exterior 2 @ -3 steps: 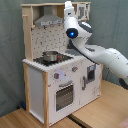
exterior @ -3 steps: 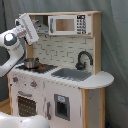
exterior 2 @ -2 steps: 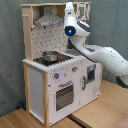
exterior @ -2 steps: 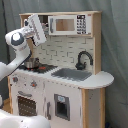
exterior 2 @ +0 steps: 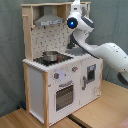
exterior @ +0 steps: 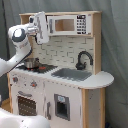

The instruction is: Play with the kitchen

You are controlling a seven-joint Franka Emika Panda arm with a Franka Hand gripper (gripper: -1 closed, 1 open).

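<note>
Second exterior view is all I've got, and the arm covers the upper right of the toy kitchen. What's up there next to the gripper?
Observer: A small microwave sits at the top of the kitchen. In the first exterior view the gripper is level with it, at its edge on the first exterior view's left.
Operator: I can't see a faucet either. Is there one?
Observer: Yes. A black faucet stands behind the grey sink, on the first exterior view's right of the pot.
</note>
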